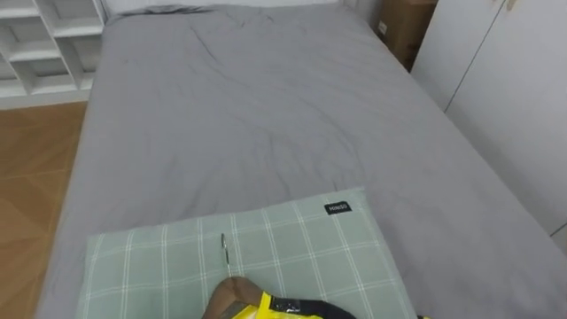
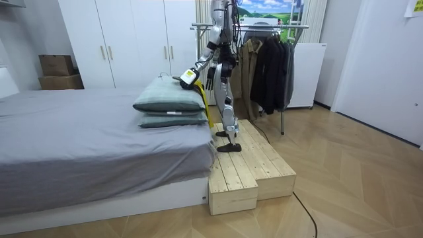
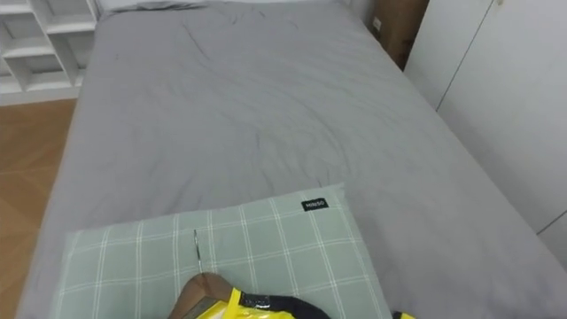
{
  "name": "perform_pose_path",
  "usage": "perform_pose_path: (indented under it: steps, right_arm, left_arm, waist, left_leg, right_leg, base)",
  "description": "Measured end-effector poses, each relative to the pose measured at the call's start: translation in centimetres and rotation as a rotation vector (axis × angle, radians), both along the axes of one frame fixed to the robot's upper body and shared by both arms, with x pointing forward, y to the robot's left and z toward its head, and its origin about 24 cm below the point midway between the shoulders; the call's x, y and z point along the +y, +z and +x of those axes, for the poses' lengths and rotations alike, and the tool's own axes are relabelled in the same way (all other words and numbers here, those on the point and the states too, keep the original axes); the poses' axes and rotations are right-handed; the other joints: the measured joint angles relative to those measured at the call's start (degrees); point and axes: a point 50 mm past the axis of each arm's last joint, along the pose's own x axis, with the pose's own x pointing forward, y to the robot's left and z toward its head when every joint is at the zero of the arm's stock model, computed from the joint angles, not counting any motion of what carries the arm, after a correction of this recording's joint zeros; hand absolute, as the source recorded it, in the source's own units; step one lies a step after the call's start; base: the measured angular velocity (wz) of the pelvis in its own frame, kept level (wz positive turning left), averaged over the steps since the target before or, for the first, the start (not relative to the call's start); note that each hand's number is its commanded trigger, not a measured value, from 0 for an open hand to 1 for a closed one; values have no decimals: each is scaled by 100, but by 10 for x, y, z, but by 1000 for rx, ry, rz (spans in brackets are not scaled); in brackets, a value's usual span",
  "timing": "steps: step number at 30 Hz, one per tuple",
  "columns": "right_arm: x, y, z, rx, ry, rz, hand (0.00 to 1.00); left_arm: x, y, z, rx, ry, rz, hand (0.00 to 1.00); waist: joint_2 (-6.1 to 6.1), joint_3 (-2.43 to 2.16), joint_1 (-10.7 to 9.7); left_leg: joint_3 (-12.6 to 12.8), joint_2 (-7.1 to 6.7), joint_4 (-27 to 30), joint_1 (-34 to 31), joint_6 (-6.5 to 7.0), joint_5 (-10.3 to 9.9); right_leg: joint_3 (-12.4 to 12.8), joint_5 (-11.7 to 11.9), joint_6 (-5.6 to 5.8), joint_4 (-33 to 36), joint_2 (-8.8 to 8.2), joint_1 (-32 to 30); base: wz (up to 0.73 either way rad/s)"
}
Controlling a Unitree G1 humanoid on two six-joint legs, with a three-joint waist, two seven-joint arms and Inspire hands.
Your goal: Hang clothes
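Observation:
A yellow and black garment (image 1: pixel 285 307) on a brown wooden hanger (image 1: pixel 232 296) lies on a green checked pillow (image 1: pixel 301 252) at the near end of the bed. The hanger's thin metal hook (image 1: pixel 225 249) points up the pillow toward the grey sheet. In the room view I stand on a wooden platform (image 2: pixel 248 172) at the foot of the bed, facing it. One arm reaches out over the stacked pillows (image 2: pixel 168 99), its hand at the yellow garment (image 2: pixel 188 77). From there I cannot tell which hand it is. A yellow strip hangs down the bed's end.
The grey bed (image 1: pixel 257 115) stretches ahead, with white shelves (image 1: pixel 49 44) at its far left, wood floor on the left and white wardrobe doors (image 1: pixel 505 80) on the right. Behind me stands a clothes rack (image 2: pixel 264 27) hung with dark coats (image 2: pixel 271 73).

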Motion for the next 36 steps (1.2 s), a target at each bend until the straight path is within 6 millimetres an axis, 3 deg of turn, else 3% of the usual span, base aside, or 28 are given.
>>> perform_pose_path:
  steps: [7,9,15,23,30,36]
  right_arm:
    - [-2,-3,-16,28,-47,8,0]
    - [-3,-4,-21,31,-70,14,0]
    - [-4,-5,-26,27,-108,22,0]
    - [-3,-5,-26,6,-103,24,0]
    - [-3,-5,-27,-2,-102,17,0]
    - [-3,-5,-27,-2,-103,18,0]
  left_arm:
    - [-1,6,1,-72,61,-44,100]
    - [-2,7,0,-83,61,-49,100]
    - [-4,12,3,-122,45,-60,100]
    - [0,24,13,-190,37,-81,100]
    - [-2,40,27,-279,25,-120,100]
    - [-4,43,30,-293,15,-140,100]
  waist:
    - [18,3,-32]
    - [59,-30,-29]
    - [119,-72,-63]
    - [97,-59,-138]
    - [144,-9,-161]
    - [156,-8,-170]
  left_leg:
    - [-14,-2,37,181,-1,0]
    - [-21,-9,-43,299,0,-3]
    - [-83,-12,-21,392,0,-1]
    - [-101,-15,9,450,0,-1]
    - [-97,-15,-34,609,-2,-5]
    - [-98,-14,-31,618,-2,-5]
  right_leg:
    - [-1,-15,19,-33,2,215]
    - [10,-17,23,-98,9,356]
    - [5,-21,29,-98,16,463]
    - [5,-21,29,-97,10,521]
    - [10,-41,35,-107,14,687]
    - [7,-41,35,-104,15,688]
  base:
    - [1]
    - [0]
    - [1]
    - [0]
    - [0]
    - [0]
